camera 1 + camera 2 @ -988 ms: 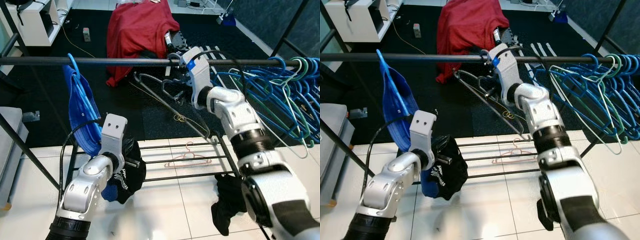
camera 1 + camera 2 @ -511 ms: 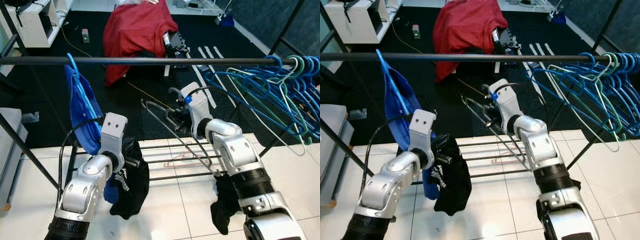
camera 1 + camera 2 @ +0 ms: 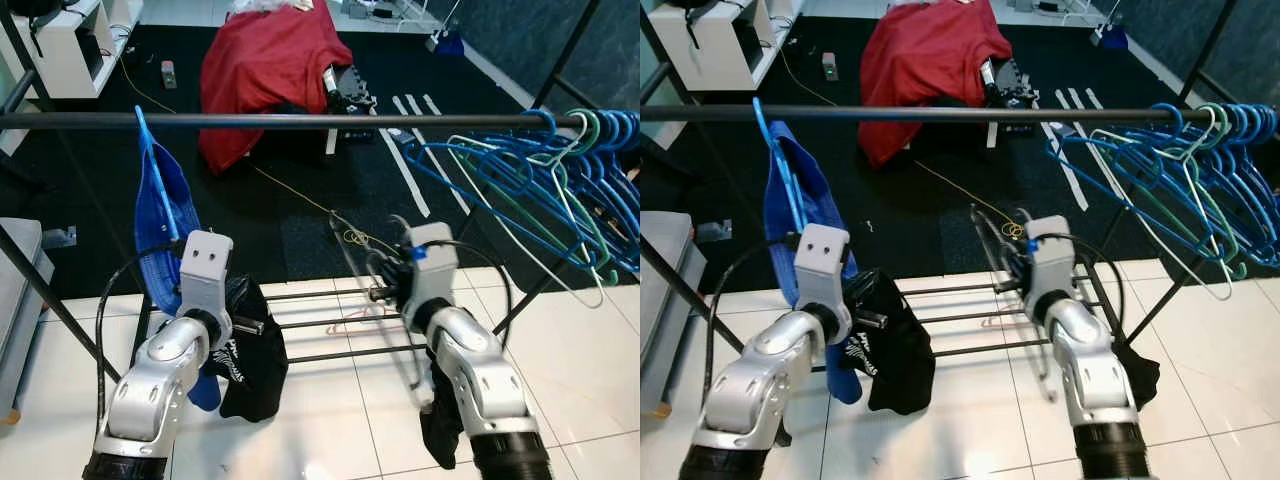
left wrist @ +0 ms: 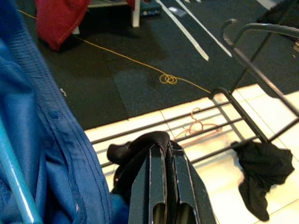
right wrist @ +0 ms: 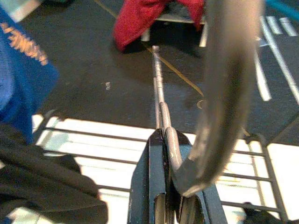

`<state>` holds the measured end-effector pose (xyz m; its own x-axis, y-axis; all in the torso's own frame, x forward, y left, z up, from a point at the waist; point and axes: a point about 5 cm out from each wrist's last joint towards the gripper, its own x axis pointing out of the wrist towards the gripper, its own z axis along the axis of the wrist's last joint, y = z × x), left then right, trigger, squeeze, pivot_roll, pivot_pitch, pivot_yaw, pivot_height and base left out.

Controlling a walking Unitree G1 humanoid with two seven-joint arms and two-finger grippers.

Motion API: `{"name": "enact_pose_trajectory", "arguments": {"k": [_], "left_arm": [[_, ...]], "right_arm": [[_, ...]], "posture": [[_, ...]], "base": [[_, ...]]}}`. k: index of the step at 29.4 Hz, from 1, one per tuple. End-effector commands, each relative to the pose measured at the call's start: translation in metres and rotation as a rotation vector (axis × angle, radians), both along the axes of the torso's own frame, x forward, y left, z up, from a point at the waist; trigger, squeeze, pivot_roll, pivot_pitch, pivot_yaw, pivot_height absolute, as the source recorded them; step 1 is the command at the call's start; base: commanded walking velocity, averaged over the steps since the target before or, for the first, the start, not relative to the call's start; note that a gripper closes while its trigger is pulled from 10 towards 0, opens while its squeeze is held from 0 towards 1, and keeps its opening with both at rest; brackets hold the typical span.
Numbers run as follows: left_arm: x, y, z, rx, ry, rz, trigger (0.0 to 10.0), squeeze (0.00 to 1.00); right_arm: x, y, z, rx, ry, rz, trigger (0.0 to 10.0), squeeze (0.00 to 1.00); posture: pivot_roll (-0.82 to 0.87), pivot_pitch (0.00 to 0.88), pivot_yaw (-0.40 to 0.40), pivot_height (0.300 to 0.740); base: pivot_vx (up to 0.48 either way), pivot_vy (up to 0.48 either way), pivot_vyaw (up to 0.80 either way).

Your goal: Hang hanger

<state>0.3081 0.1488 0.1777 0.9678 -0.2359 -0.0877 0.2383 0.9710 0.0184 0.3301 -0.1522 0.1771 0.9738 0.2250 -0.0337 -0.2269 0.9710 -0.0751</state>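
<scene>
A black rail (image 3: 300, 121) crosses in front of me at head height. My right gripper (image 3: 378, 292) is well below it, by the lower rack bars, shut on a thin grey wire hanger (image 3: 1045, 380). The hanger's hook (image 5: 224, 93) looms close and blurred beside the fingers (image 5: 156, 186). My left gripper (image 3: 255, 325) is low on the left, shut on a black garment (image 3: 255, 365) that droops from it. A blue garment (image 3: 160, 230) hangs on a blue hanger at the rail's left end.
Several blue and green hangers (image 3: 540, 180) crowd the rail's right end. Lower rack bars (image 3: 330, 320) run across above the tiles, with a pink hanger (image 3: 360, 318) under them. A black cloth (image 3: 445, 430) lies by the rack's right leg. A red cloth (image 3: 265, 70) covers something behind.
My right gripper has dropped with the grey hanger from the rail down to the lower rack bars. The left arm has barely moved with the black garment.
</scene>
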Motion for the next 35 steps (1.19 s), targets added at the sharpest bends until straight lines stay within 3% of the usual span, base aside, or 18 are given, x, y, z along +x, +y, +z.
{"name": "enact_pose_trajectory", "arguments": {"k": [1, 7, 13, 35], "left_arm": [[-0.003, 0.002, 0.004, -0.022, -0.033, 0.017, 10.0, 0.00], [-0.005, -0.005, 0.007, -0.049, -0.059, -0.024, 10.0, 0.00], [-0.006, -0.008, 0.009, -0.065, -0.063, -0.029, 10.0, 0.00], [-0.005, -0.011, 0.013, -0.089, -0.068, -0.051, 10.0, 0.00]], "right_arm": [[-0.005, 0.000, 0.001, -0.018, -0.024, -0.009, 10.0, 0.00], [-0.008, 0.014, 0.015, -0.026, -0.151, 0.046, 10.0, 0.00], [-0.008, 0.013, 0.012, 0.046, -0.112, 0.036, 10.0, 0.00], [-0.008, 0.019, 0.009, 0.075, -0.085, 0.041, 10.0, 0.00]], "posture": [[-0.07, 0.209, -0.068, 0.740], [-0.07, 0.199, -0.078, 0.740], [-0.07, 0.196, -0.088, 0.740], [-0.07, 0.212, -0.090, 0.740]], "base": [[0.000, 0.000, 0.00], [0.000, 0.000, 0.00], [0.000, 0.000, 0.00], [-0.027, 0.000, 0.00]]}}
